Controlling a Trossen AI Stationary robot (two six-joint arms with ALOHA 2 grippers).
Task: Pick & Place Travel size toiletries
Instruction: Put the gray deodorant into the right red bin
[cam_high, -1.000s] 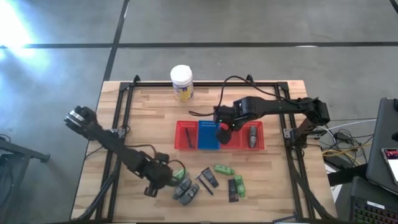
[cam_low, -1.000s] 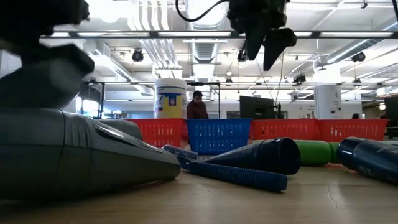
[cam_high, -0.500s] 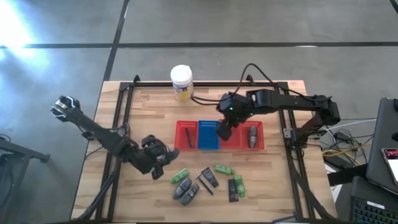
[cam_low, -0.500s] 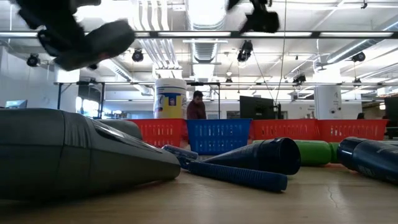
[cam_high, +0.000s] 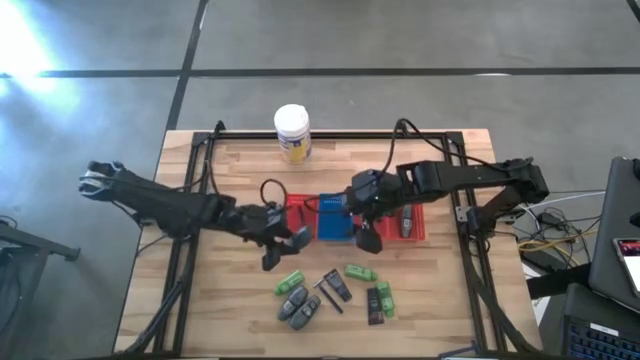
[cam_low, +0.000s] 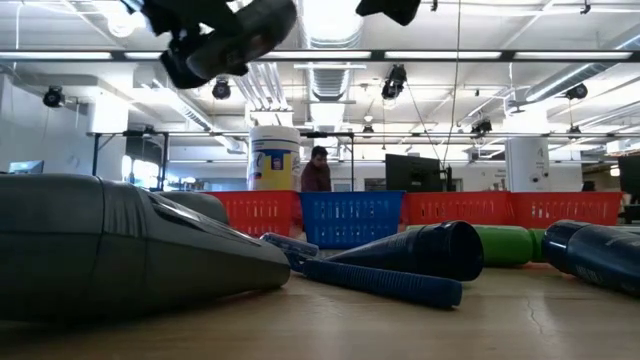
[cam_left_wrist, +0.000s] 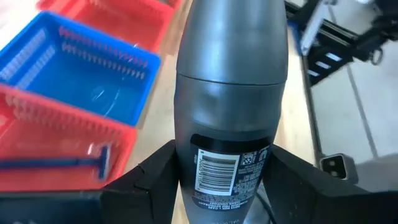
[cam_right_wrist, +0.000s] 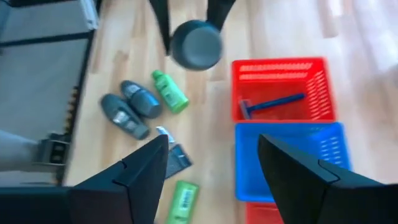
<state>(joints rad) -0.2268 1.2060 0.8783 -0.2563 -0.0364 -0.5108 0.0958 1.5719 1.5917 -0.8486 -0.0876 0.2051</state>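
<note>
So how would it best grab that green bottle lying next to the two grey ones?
Probably across the middle of the green bottle, from straight above. It lies flat and tilted, its long sides bare, though the grey bottles sit close below, so the fingers should line up across its narrow width.

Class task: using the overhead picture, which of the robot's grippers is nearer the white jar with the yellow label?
Roughly level, the left slightly nearer. Left gripper hangs before the white jar, near the red basket; right gripper stands off to its right.

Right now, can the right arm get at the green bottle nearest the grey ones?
Probably yes. The right gripper hangs open and empty by the blue basket; that green bottle lies uncovered. The left gripper, holding a grey bottle, hovers close, so crowding is possible.
</note>
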